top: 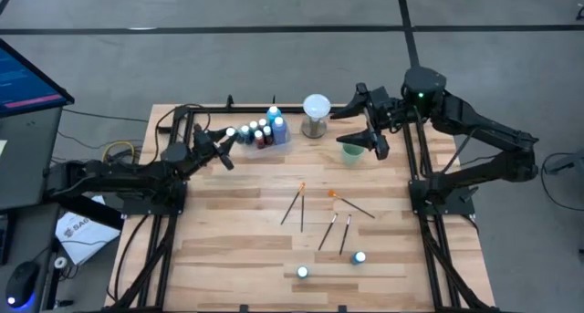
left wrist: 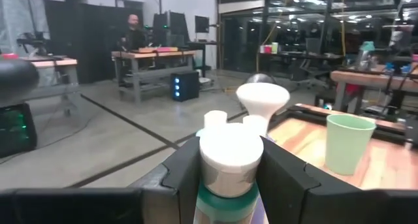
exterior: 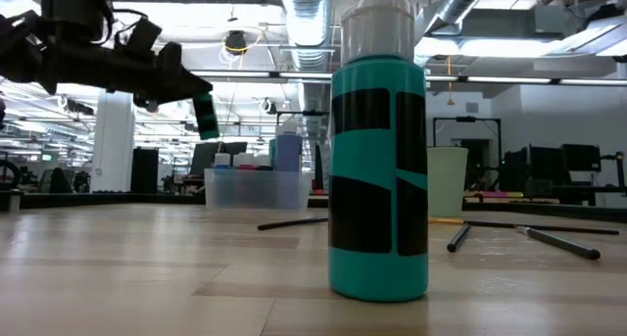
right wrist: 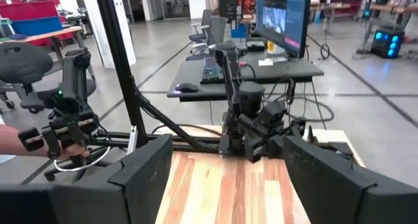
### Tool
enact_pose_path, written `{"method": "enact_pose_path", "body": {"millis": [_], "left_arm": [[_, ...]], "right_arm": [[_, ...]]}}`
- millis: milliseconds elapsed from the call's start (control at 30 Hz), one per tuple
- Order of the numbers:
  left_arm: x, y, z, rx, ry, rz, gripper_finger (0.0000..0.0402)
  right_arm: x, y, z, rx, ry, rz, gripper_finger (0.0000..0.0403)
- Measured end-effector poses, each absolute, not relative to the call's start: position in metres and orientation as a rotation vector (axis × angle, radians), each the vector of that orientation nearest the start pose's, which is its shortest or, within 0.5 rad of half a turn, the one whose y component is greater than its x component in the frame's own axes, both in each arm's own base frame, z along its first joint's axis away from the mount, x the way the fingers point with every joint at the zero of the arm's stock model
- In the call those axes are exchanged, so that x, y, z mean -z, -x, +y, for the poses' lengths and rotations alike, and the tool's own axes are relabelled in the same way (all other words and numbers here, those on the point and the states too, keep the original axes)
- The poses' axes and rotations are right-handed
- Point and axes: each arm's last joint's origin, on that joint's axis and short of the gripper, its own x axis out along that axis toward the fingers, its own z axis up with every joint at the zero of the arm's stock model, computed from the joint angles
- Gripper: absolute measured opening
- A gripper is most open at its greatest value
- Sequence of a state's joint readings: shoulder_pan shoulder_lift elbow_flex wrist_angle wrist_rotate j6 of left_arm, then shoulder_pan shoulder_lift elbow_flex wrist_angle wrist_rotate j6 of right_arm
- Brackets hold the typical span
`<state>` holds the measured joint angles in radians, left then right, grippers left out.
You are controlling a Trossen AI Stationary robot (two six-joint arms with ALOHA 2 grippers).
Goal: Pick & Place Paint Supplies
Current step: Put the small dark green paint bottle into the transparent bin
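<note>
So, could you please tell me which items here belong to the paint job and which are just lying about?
Belonging:
- bottle held in left gripper
- bottles in clear bin
- two loose bottles
- brushes

Lying about:
- white globe
- green cup
- monitor

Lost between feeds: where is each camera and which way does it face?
High: above the table, looking straight down; both arms, left gripper and right gripper show.
Low: at tabletop height, looking level across; teal bottle up close, left arm above with held bottle.
Left wrist: looks past its fingers, shut on the held bottle, toward globe and cup.
Right wrist: looks across the table at the left arm; own open fingers in front.
Shared: the cup shows in high, low and left wrist.
</note>
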<state>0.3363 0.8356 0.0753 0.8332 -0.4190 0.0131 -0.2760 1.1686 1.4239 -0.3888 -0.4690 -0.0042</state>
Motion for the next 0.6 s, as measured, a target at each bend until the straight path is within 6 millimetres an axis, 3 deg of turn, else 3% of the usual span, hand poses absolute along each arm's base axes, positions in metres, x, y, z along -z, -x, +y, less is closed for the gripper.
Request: {"method": "enact_pose_path", "body": {"millis": [300,600], "left_arm": [[-0.175,-0.147,0.068,-0.699,0.010,-0.074,0.0124],[-0.157,-0.157,0.073,-0.690,0.009,0.024,0.0125]], "right_arm": [[-0.445,-0.243,-0.055,-0.193,-0.065,0.157,0.0286],[-0.443,-0.247,-0.054,-0.198,-0.089,0.159,0.0286]]}}
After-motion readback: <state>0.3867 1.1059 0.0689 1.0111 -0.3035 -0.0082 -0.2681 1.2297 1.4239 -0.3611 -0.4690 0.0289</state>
